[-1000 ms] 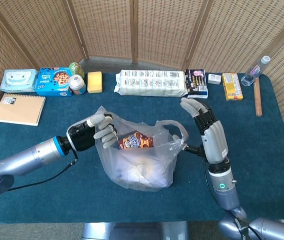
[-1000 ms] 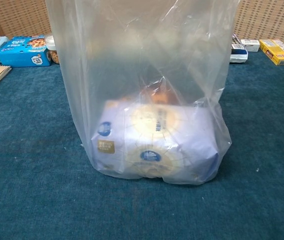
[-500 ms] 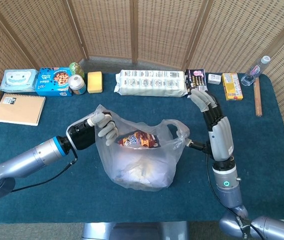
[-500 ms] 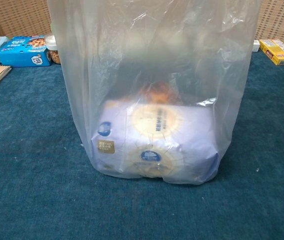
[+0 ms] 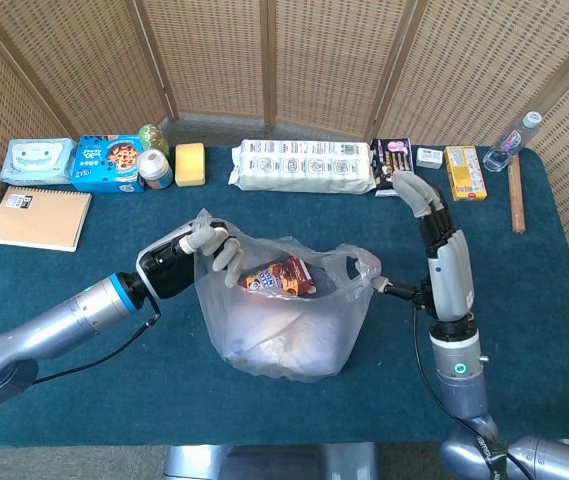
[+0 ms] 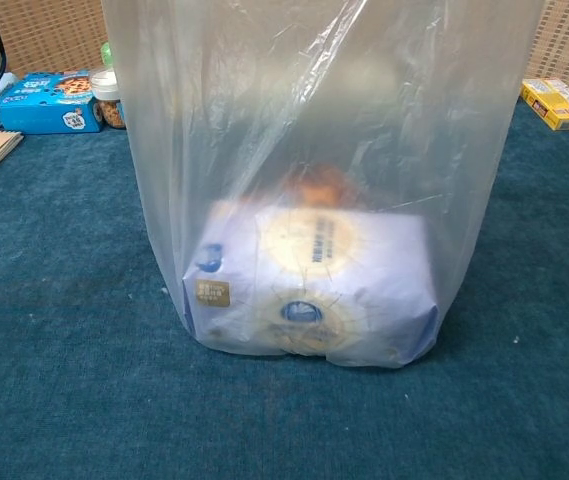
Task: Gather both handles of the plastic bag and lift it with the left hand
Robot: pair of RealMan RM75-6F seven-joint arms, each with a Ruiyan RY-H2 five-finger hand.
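A clear plastic bag (image 5: pixel 284 325) stands mid-table with a brown snack packet (image 5: pixel 276 278) on top and a white-and-blue pack (image 6: pixel 314 285) at its bottom. My left hand (image 5: pixel 196 256) grips the bag's left handle (image 5: pixel 204 228), fingers curled over the rim. To the bag's right, my right hand (image 5: pixel 442 250) is upright with fingers stretched out. Its thumb reaches to the right handle (image 5: pixel 366 266), which is pulled taut toward it. In the chest view the bag (image 6: pixel 324 150) fills the middle of the frame and neither hand shows.
Along the far edge lie a wipes pack (image 5: pixel 36 160), a blue cookie box (image 5: pixel 107 163), a jar (image 5: pixel 154 168), a yellow sponge (image 5: pixel 190 163), a long white pack (image 5: pixel 301 166), a yellow box (image 5: pixel 464 172) and a bottle (image 5: pixel 512 140). A notebook (image 5: pixel 38 218) sits far left.
My right hand has risen a little, and the bag's mouth has widened. The left hand keeps its hold and has stayed in place.
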